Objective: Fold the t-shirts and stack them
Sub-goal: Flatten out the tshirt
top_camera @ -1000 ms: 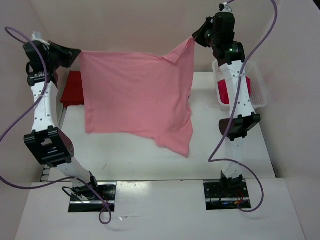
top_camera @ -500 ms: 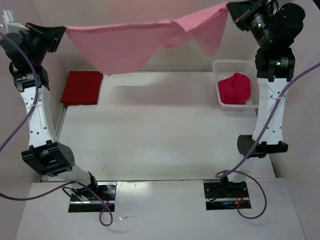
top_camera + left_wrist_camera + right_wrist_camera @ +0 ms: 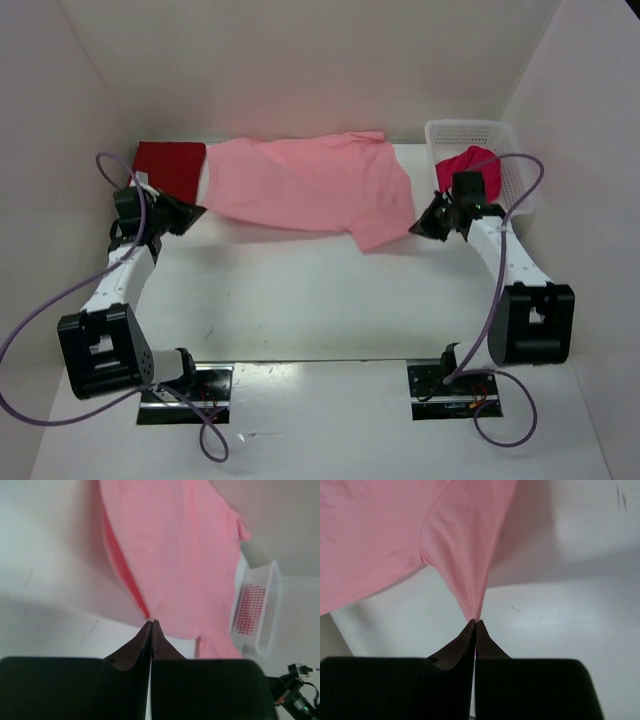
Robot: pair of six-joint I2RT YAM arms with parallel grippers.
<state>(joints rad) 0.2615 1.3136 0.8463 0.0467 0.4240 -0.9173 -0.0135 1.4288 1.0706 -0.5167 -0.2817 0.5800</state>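
The light pink t-shirt (image 3: pixel 310 185) lies spread across the far part of the white table (image 3: pixel 320 290), stretched between both grippers. My left gripper (image 3: pixel 200 212) is shut on its left corner; in the left wrist view the pink t-shirt (image 3: pixel 175 560) runs away from the closed gripper (image 3: pixel 151 623). My right gripper (image 3: pixel 416 226) is shut on its right corner; in the right wrist view the pink t-shirt (image 3: pixel 465 545) tapers into the gripper (image 3: pixel 475 622). The dark red t-shirt (image 3: pixel 170 165) lies folded at the far left, beside the pink one. The magenta-crimson t-shirt (image 3: pixel 470 165) sits bunched in the basket.
The white mesh basket (image 3: pixel 510 150) stands at the far right, also in the left wrist view (image 3: pixel 257 607). Pale walls enclose the table at the back and sides. Both arm bases sit at the near edge.
Both arms have swung down from high up toward the table. The pink t-shirt, held hanging in the air before, now lies on the far table, still held at both corners.
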